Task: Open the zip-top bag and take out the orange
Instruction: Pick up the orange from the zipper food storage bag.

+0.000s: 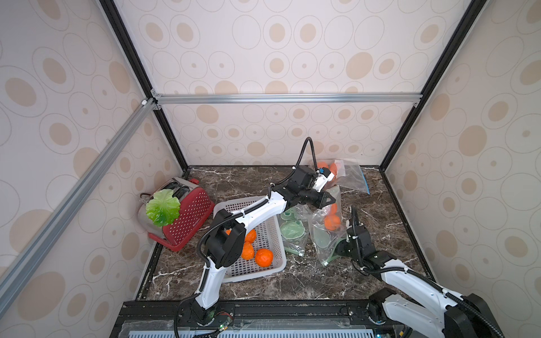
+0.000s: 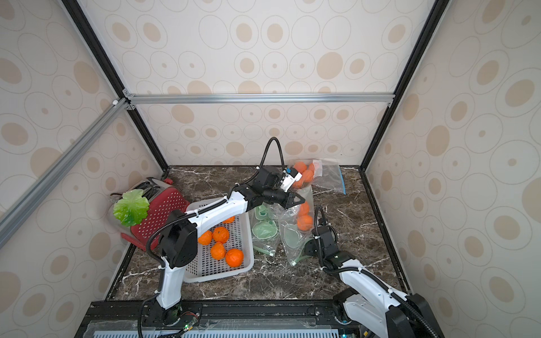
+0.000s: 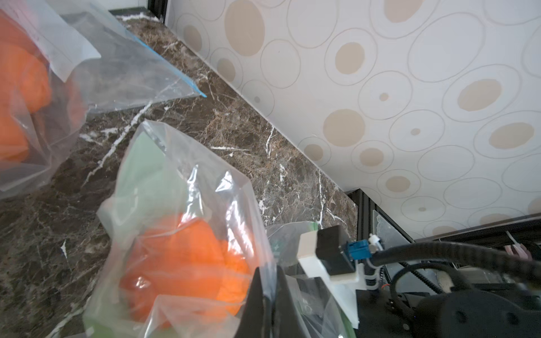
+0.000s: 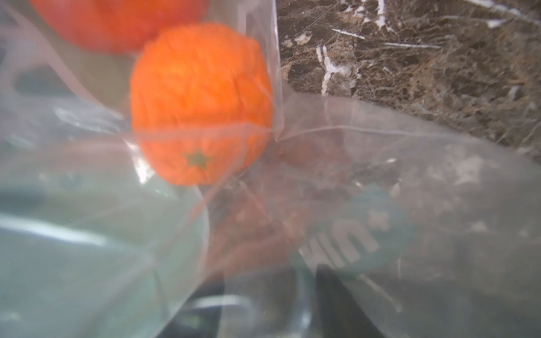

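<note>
Marble tabletop point(image 1: 234, 181), opening step: zip-top bag point(image 1: 320, 234) is clamped by left gripper point(image 1: 330, 200) (right gripper point(image 1: 338, 248): indiscernible); orange point(image 1: 332, 223) just beneath is probably grasped next.

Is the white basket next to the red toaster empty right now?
No, several oranges lie inside the white basket, plain to see in a top view.

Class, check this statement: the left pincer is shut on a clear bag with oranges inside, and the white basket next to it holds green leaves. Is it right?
Not quite. The white basket holds loose oranges, not green leaves; both top views show this. The rest stands: the left pincer is shut on the clear bag with oranges inside.
</note>
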Controlling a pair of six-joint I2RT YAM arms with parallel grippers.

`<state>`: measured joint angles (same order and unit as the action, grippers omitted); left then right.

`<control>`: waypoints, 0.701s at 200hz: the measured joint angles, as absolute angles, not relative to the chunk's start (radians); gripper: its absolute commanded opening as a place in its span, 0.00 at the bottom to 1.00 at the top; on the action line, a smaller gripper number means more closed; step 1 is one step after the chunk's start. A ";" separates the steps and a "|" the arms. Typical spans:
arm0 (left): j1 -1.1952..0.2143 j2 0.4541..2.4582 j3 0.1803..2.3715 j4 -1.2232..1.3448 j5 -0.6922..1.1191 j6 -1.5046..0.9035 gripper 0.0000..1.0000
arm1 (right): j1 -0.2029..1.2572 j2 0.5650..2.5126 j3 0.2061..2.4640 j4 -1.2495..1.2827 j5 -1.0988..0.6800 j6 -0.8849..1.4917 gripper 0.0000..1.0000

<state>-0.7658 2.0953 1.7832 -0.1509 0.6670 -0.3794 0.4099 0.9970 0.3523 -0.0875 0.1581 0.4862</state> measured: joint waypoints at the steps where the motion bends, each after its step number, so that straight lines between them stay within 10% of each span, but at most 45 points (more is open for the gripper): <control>1: -0.766 2.097 1.783 -0.151 0.666 -0.380 0.00 | 0.410 0.997 0.352 -0.088 0.158 0.487 0.64; 140: -0.739 2.188 1.762 -0.196 0.596 -0.354 0.00 | 0.410 1.178 0.464 -0.012 0.184 0.481 0.88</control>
<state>-0.7395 2.1883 1.7618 -0.1959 0.5961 -0.3542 0.4099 1.1782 0.4637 -0.0124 0.1837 0.4808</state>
